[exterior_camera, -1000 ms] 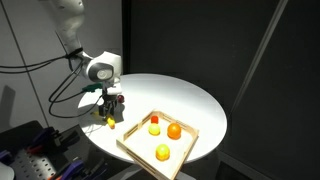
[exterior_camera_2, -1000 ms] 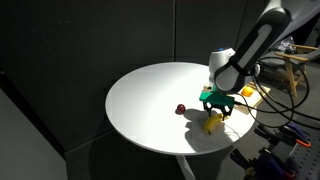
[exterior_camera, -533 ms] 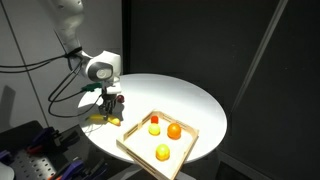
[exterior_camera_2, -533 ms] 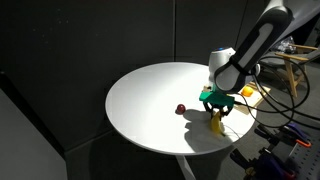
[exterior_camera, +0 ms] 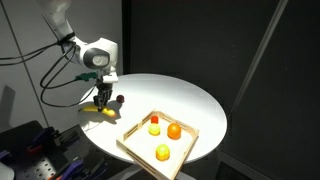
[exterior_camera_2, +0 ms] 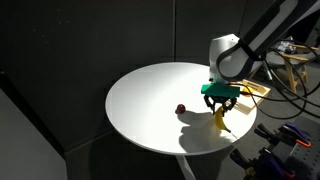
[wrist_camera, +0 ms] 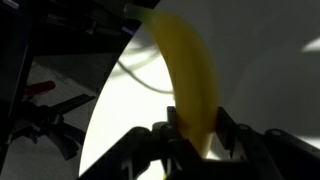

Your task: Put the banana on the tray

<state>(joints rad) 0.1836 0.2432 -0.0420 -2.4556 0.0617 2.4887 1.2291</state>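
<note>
The yellow banana (exterior_camera: pixel 101 111) hangs from my gripper (exterior_camera: pixel 103 100) just above the white table, at the table edge next to the tray's corner. In the opposite exterior view the banana (exterior_camera_2: pixel 219 121) points down below the gripper (exterior_camera_2: pixel 219 101). The wrist view shows the banana (wrist_camera: pixel 190 65) running up from between the fingers, with the gripper (wrist_camera: pixel 200 132) shut on it near one end. The light-wood tray (exterior_camera: pixel 142 136) lies on the table's near side, apart from the banana, with three round fruits and a small red item in it.
A small dark red fruit (exterior_camera_2: pixel 181 109) lies on the round white table (exterior_camera_2: pixel 145 100), close to the gripper; it also shows as the dark fruit (exterior_camera: pixel 120 99). In the tray sit an orange fruit (exterior_camera: pixel 174 130), two yellow ones (exterior_camera: pixel 162 152) and a small red item. Cables hang behind the arm.
The jaws have shut on the banana, and the gripper has risen with it; the banana has left the table and now hangs from the fingers.
</note>
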